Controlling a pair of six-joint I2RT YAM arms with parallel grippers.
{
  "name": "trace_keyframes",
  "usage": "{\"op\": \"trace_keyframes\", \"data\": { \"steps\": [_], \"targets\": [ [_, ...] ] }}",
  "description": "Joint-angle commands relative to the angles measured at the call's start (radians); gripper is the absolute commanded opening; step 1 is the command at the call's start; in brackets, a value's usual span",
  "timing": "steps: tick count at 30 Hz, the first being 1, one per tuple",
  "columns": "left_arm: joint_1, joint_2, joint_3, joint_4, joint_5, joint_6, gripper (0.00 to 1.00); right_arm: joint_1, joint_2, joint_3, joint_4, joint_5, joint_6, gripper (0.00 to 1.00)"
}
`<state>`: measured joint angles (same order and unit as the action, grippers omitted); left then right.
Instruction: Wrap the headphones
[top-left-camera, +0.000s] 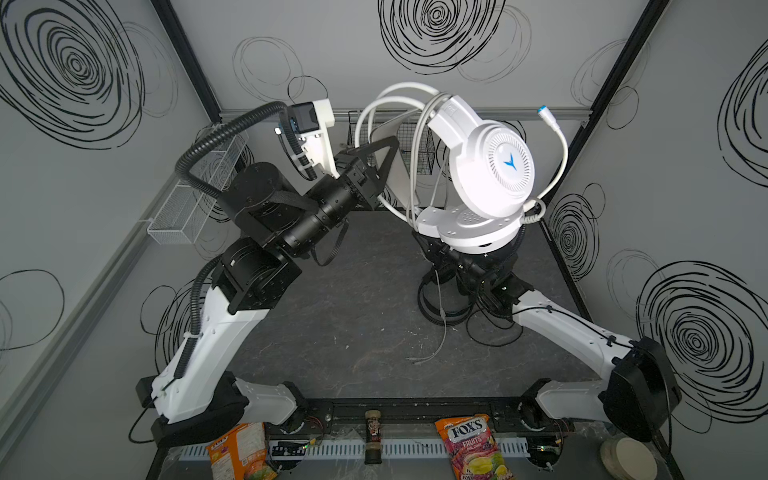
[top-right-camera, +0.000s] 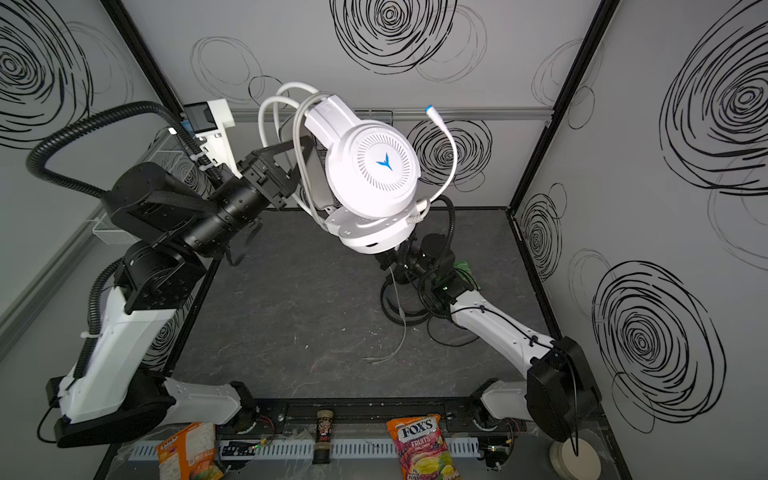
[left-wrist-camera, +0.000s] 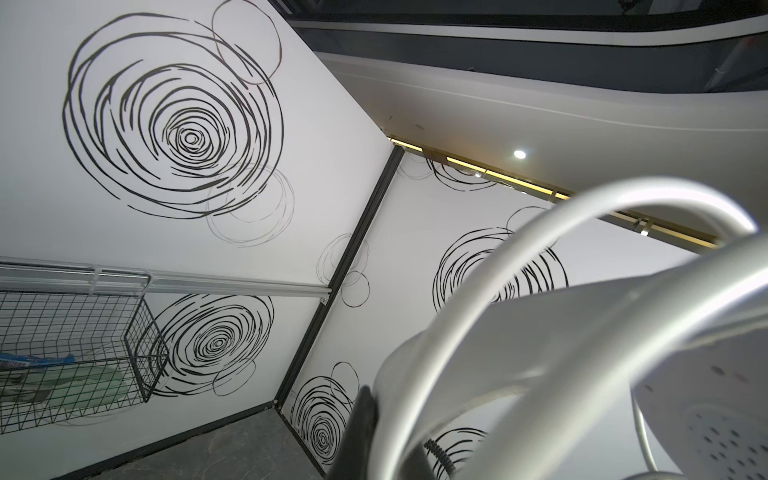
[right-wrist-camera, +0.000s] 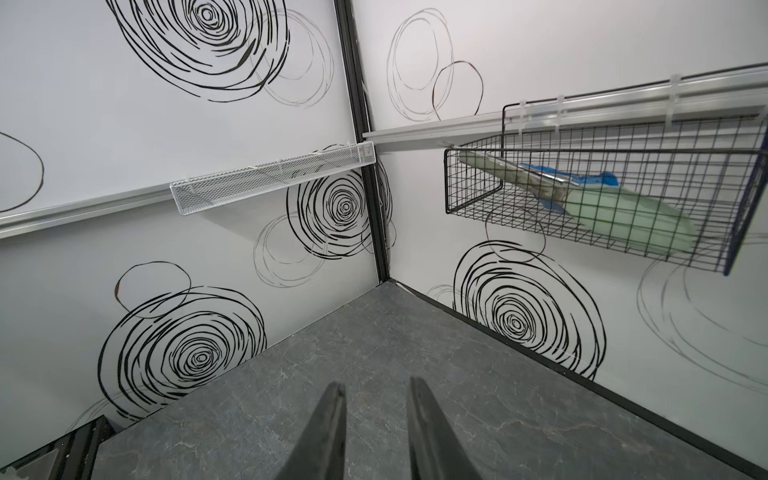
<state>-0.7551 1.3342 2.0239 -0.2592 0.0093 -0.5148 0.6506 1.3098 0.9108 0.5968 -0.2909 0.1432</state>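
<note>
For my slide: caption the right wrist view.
Jaws apart and empty above the dark table, facing the corner beside a black wire basket.

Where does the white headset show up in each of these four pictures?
In a top view: white headset, raised, right of centre.
In a top view: raised, near centre.
Left wrist: blurred, close in the foreground.
Right wrist: not in it.
Shared landmark: black wire basket on the back wall.

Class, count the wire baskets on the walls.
2: a white mesh basket on the left wall, and a black wire basket on the back wall. Others may be hidden.
</note>
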Motion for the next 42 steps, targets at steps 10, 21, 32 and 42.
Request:
{"op": "trace_keyframes", "data": {
  "steps": [10,21,32,42],
  "targets": [
    [0.059,-0.011,0.062,0.12,-0.173,-0.054,0.0,0.088,-0.032,-0.049,-0.068,-0.004,-0.123,0.14],
    [0.235,-0.022,0.089,-0.143,-0.319,-0.138,0.0,0.159,-0.07,-0.012,-0.299,0.012,-0.288,0.0],
    [0.311,-0.038,-0.029,-0.28,-0.524,-0.11,0.0,0.425,-0.161,0.024,-0.597,0.222,-0.56,0.0],
    [0.412,0.048,-0.069,-0.293,-0.521,-0.097,0.0,0.607,-0.142,0.168,-0.693,0.294,-0.711,0.0]
  ]
}}
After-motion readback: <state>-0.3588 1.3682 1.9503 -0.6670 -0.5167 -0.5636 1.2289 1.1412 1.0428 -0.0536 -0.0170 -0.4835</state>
